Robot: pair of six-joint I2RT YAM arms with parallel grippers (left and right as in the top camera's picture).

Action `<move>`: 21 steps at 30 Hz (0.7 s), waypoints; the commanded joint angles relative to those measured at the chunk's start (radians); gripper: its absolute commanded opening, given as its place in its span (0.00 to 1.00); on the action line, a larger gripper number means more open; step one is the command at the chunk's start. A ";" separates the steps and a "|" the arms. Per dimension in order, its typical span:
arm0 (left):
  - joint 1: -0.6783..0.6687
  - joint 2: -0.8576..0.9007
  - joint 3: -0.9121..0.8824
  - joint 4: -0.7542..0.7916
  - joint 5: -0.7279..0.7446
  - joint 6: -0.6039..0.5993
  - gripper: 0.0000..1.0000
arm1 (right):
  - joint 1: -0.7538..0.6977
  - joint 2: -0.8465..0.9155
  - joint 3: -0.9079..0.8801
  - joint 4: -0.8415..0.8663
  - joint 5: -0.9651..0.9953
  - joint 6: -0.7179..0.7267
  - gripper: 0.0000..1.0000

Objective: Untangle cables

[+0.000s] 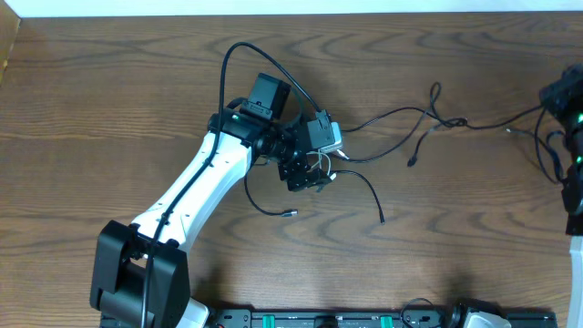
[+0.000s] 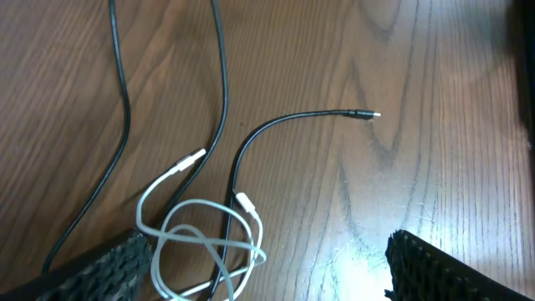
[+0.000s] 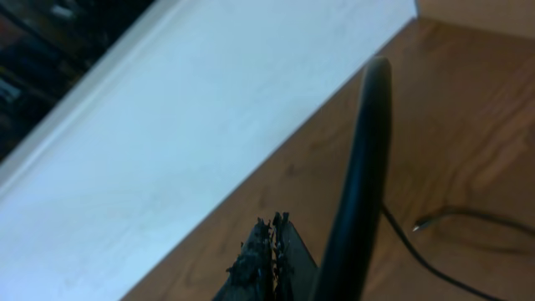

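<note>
White cord (image 2: 245,203) coils inside the spread, empty left pincer (image 2: 276,267), offset toward nine o'clock. A black cord (image 2: 284,119) crosses the coil, its plug end pointing two o'clock.

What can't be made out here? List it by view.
Overhead: left fingers cover most of the white cord.
Overhead: right arm cut by the frame edge.
Right wrist: right fingers blurred, cropped; grip unclear.
Left wrist: black cables exit the top edge.
</note>
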 commanded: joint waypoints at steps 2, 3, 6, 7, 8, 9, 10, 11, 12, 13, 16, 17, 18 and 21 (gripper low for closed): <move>-0.023 0.040 0.006 0.017 0.006 0.002 0.91 | -0.019 0.038 0.060 0.024 0.064 -0.058 0.01; -0.027 0.051 0.006 0.022 0.006 0.002 0.91 | -0.025 0.043 0.064 0.025 0.076 -0.065 0.01; -0.041 0.106 0.006 0.050 0.007 0.002 0.91 | -0.056 0.057 0.068 0.035 0.093 -0.080 0.01; -0.048 0.127 0.006 0.063 0.007 0.002 0.91 | -0.071 0.061 0.068 0.035 0.092 -0.083 0.01; -0.056 0.149 0.006 0.076 0.007 0.002 0.91 | -0.081 0.063 0.068 0.033 0.092 -0.083 0.01; -0.064 0.166 0.006 0.089 0.008 0.002 0.91 | -0.089 0.065 0.068 0.030 0.092 -0.083 0.01; -0.077 0.188 0.006 0.106 0.013 0.002 0.92 | -0.096 0.068 0.068 0.024 0.092 -0.085 0.01; -0.089 0.204 0.006 0.124 0.015 0.002 0.91 | -0.101 0.072 0.068 0.022 0.088 -0.098 0.01; -0.097 0.215 0.006 0.137 0.014 0.002 0.91 | -0.103 0.074 0.068 0.020 0.088 -0.101 0.01; -0.109 0.229 0.006 0.158 0.014 0.002 0.91 | -0.103 0.078 0.068 0.016 0.088 -0.109 0.01; -0.138 0.269 0.006 0.220 0.003 -0.003 0.92 | -0.103 0.090 0.068 -0.011 0.088 -0.117 0.01; -0.144 0.282 0.006 0.241 -0.015 -0.018 0.91 | -0.103 0.093 0.068 -0.019 0.089 -0.117 0.01; -0.152 0.298 0.006 0.267 -0.047 -0.047 0.91 | -0.102 0.098 0.068 -0.026 0.088 -0.117 0.01; -0.163 0.348 0.006 0.319 -0.169 -0.108 0.92 | -0.102 0.110 0.068 -0.038 0.088 -0.117 0.01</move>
